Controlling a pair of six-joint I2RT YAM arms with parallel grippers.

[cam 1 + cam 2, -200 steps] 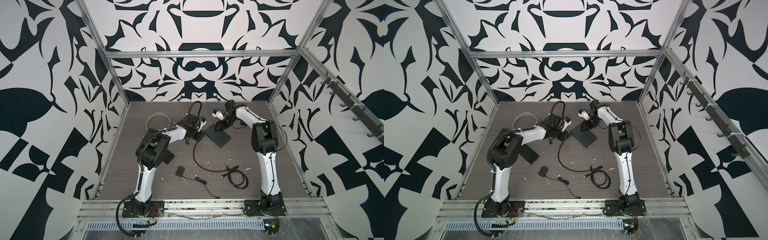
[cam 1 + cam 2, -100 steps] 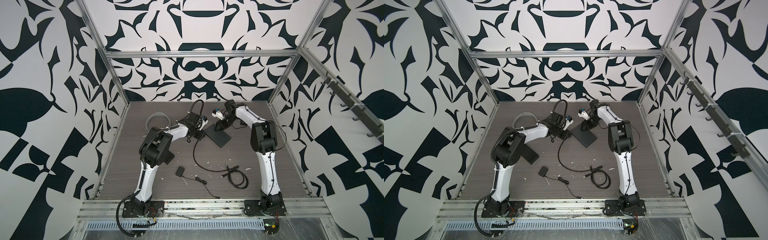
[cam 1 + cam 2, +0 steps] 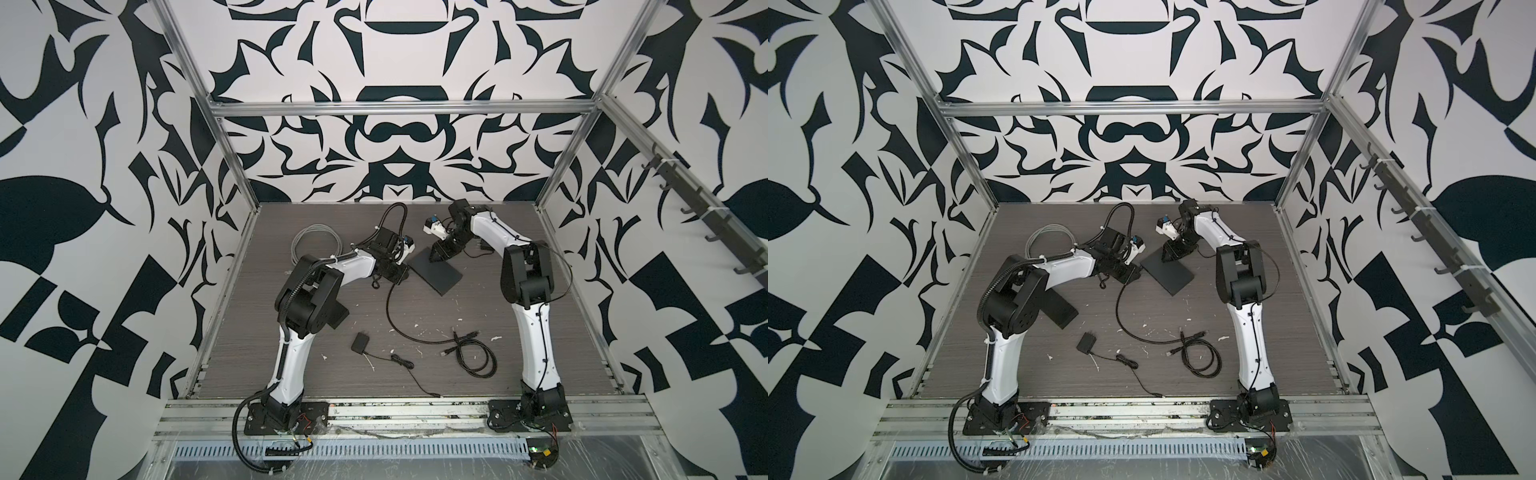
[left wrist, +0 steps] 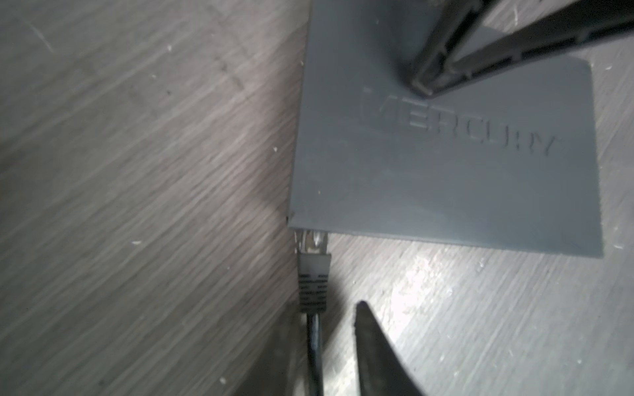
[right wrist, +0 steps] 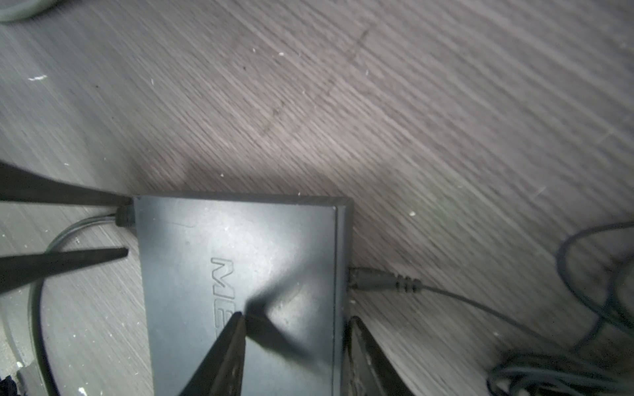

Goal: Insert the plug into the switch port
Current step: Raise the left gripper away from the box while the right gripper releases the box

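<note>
Flat dark-grey rectangular switch box [image 3: 436, 274] with embossed lettering lies flat toward the back of the grey wood-grain tabletop [image 3: 245, 332], between both arms. Grey RJ45 plug [image 4: 313, 274] on a black cable [image 4: 315, 353] sits in the port at the switch's corner, clear tip partly exposed. Left gripper [image 5: 127, 227]: jaws narrowly apart, straddling plug and cable, one finger [image 4: 377, 353] clear of the cable, no grip. Right gripper [image 5: 296, 317]: jaws partly spread, one fingertip on the switch's top face, the other down beside the edge opposite the plug, next to a grey barrel connector [image 5: 377, 283].
</note>
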